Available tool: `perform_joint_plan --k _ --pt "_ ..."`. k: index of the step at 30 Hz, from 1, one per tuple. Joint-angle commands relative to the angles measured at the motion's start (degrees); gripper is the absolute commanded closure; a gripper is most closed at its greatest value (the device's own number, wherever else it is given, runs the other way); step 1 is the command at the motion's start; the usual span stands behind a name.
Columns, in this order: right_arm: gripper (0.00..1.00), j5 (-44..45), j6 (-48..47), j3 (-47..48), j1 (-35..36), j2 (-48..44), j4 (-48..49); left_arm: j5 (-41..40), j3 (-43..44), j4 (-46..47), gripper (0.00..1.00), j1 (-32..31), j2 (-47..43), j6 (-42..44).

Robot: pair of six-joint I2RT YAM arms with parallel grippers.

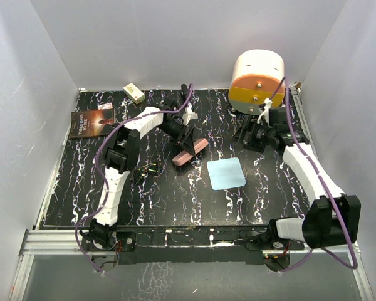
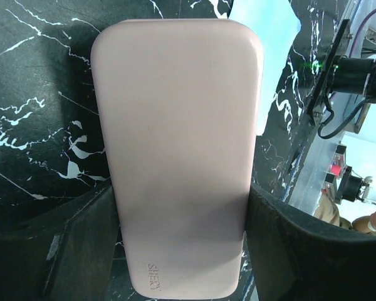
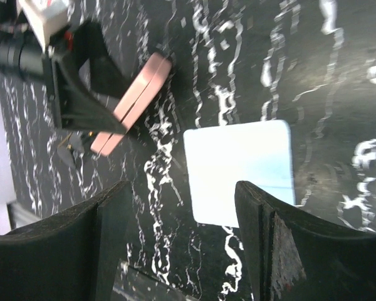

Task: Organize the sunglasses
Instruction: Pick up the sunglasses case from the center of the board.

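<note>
You are pinching the pink case (image 2: 178,125) across its width in the left pincer (image 2: 183,251), so be holding it level while the right pincer (image 3: 182,232) is hanging spread and empty, with the sunglasses (image 1: 151,167) lying behind the left pincer, apart from it.

Black marble-pattern tabletop (image 1: 175,200) with white veins. Near centre: pink oblong hard-shell case (image 1: 190,152), set diagonally. At 4 o'clock from case, apart: light blue square cloth (image 1: 226,173), flat. At 10 o'clock: dark paperback book (image 1: 92,121). At 11 o'clock: small cream box (image 1: 134,93). At 1 o'clock: white-and-orange cylindrical drum (image 1: 257,80).

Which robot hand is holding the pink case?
The left gripper: it clamps the pink case on both sides. The right gripper stands open, holding nothing.
</note>
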Motion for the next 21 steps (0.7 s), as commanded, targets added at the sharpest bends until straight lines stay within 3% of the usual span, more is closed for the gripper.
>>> perform_joint_plan --k 1,9,21 --pt "0.28 -2.5 5.6 -0.7 4.2 3.7 10.3 -0.1 0.6 -0.4 0.90 0.3 1.7 1.6" --pt "0.26 1.1 17.9 -0.6 10.3 13.3 22.0 -0.5 -0.7 2.4 0.90 0.7 0.9 -0.5" --pt "0.25 7.0 25.8 7.0 16.1 25.3 24.2 -1.0 -4.8 6.4 0.88 0.7 -2.7 -3.1"
